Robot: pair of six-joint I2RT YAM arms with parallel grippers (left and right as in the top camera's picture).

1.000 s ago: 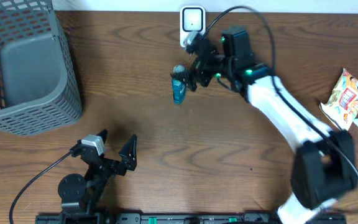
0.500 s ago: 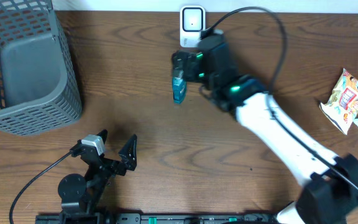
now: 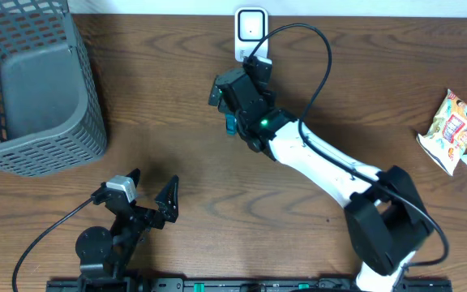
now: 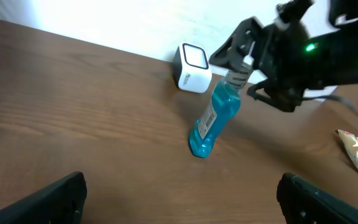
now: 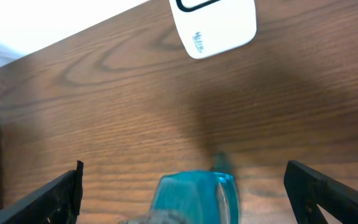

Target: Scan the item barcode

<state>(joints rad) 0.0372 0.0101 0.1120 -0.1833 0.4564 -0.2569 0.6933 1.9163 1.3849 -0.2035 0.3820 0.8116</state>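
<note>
Blue bottle [image 4: 215, 121]: base on table, body upright, cap end up at the R gripper [image 4: 241, 59]. It sits just in front of the white scanner [image 4: 191, 68], not touching it. White label w/ stripes, prob. the barcode, shows on the side facing the L wrist cam, i.e. away from the scanner window.

R gripper: jaws spread wide, straddling the bottle top. In R wrist view the bottle [image 5: 194, 193] is centred between the fingers, no pad contact visible. Can't tell if the bottle touches the gripper body.

To do this step well: close on the neck/upper body first, since an upright bottle w/ no grip may tip. Grip off the label so the fingers don't cover the stripes. Then lift and rotate so the label faces the scanner window, and hold steady and close.

L gripper [image 3: 151, 188]: wide open, empty, well apart near the table's front edge. Grey basket [image 3: 87, 105] far L, snack packets [image 3: 452, 122] far R; neither in the way.
</note>
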